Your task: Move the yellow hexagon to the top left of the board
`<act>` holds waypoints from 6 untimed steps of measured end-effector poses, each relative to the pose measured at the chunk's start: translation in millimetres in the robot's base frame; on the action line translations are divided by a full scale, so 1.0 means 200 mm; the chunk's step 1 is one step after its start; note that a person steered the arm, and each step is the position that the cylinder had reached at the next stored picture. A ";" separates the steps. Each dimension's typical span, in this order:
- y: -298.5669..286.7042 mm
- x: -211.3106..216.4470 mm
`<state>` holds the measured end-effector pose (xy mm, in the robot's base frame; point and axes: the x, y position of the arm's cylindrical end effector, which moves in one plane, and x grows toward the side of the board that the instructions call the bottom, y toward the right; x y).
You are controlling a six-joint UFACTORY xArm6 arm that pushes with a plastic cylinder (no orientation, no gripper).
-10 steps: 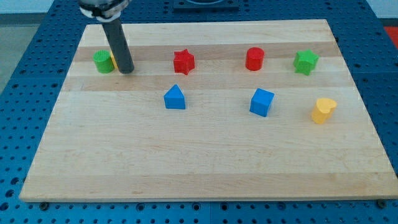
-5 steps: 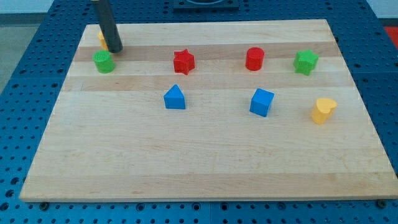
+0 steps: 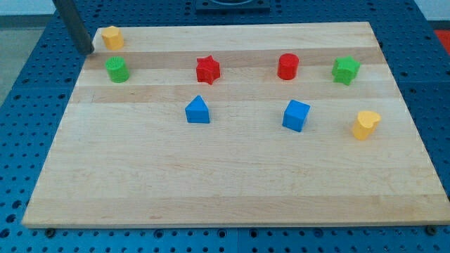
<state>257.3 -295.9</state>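
The yellow hexagon (image 3: 112,36) sits at the top left corner of the wooden board (image 3: 232,176). My tip (image 3: 88,50) is just off the board's left edge, a little to the left of and below the hexagon, not touching it. A green cylinder (image 3: 117,69) stands just below the hexagon.
A red star (image 3: 207,69), a red cylinder (image 3: 287,66) and a green star (image 3: 345,70) stand in a row across the upper board. A blue triangular block (image 3: 197,110), a blue cube (image 3: 296,115) and a yellow heart-like block (image 3: 365,124) lie lower.
The yellow hexagon has been pushed up from beside the green cylinder to the top left corner. My tip has moved up and left, off the board's edge.
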 end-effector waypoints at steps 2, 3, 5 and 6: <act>0.08 -0.10; 0.10 -0.10; 0.90 -0.05; 0.96 -0.06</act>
